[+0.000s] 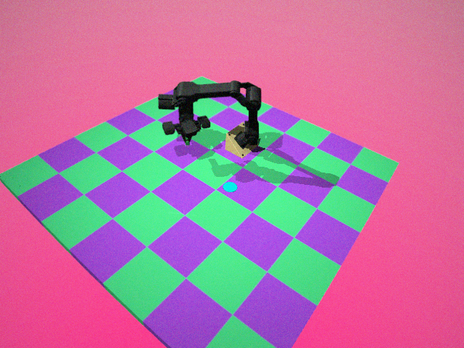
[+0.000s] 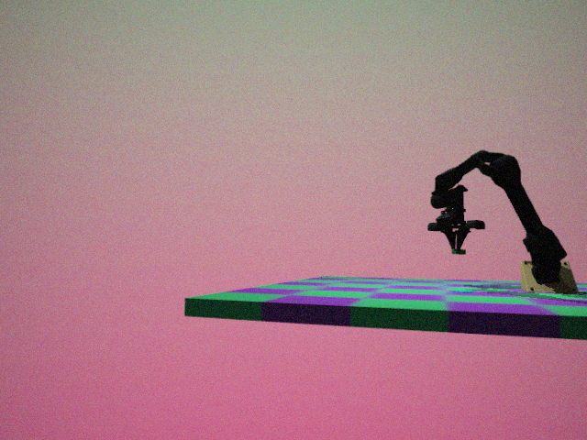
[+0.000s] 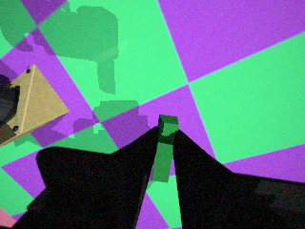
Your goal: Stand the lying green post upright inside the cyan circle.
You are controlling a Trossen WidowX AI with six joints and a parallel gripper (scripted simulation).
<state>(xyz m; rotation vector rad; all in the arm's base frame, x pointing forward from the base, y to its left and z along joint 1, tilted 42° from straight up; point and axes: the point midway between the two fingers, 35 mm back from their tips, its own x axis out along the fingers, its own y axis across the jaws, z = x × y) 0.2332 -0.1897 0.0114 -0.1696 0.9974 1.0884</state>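
Observation:
The green post is held lying level, its long side across the fingers, well above the board. My gripper points down and is shut on the post; in the wrist view the post sticks out on both sides of the fingertips. The cyan circle lies flat on a purple square in the top view, in front of and to the right of the gripper. It is hidden in the wrist view.
The arm's tan base block stands on the checkered board, behind the circle in the top view. The board's edges drop off on the sides. Shadows of the arm fall across the squares.

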